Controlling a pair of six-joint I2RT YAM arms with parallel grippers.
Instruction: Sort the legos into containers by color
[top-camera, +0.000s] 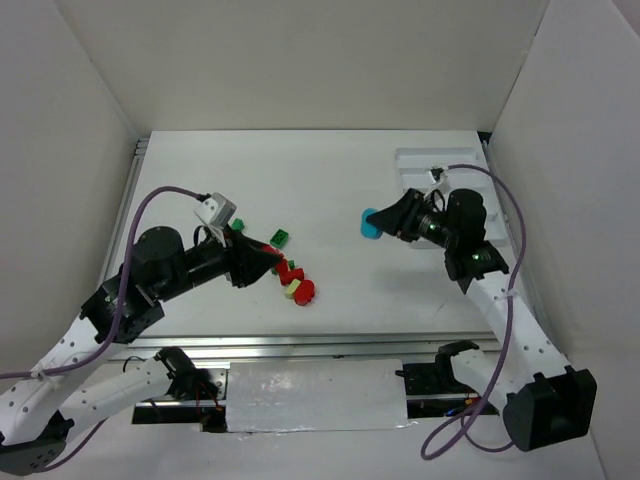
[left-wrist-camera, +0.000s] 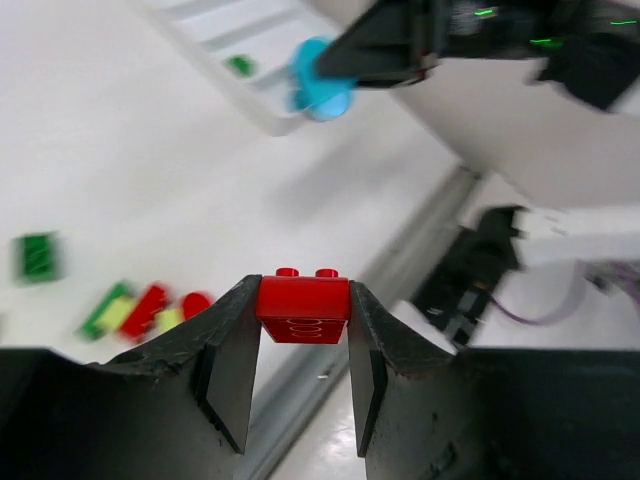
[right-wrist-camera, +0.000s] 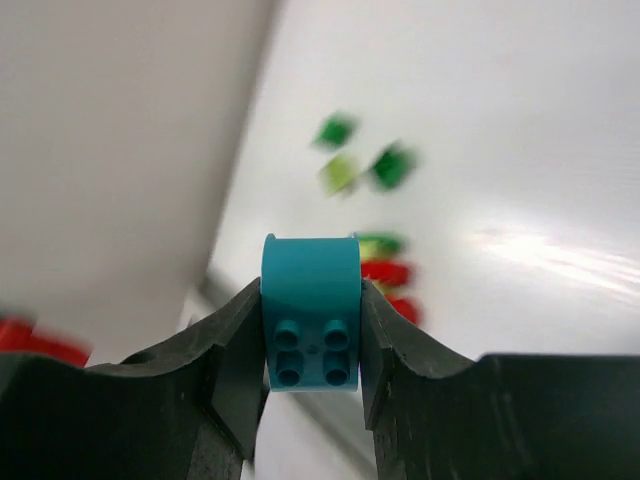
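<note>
My left gripper is shut on a red brick, held above the table near the loose legos. My right gripper is shut on a rounded cyan brick, which also shows in the top view, left of the white tray. The right arm hides part of the tray. In the left wrist view one green brick lies in a tray compartment. Loose red, yellow-green and green bricks lie mid-table.
Another green brick lies by the left wrist. White walls close in the table on the left, back and right. A metal rail runs along the near edge.
</note>
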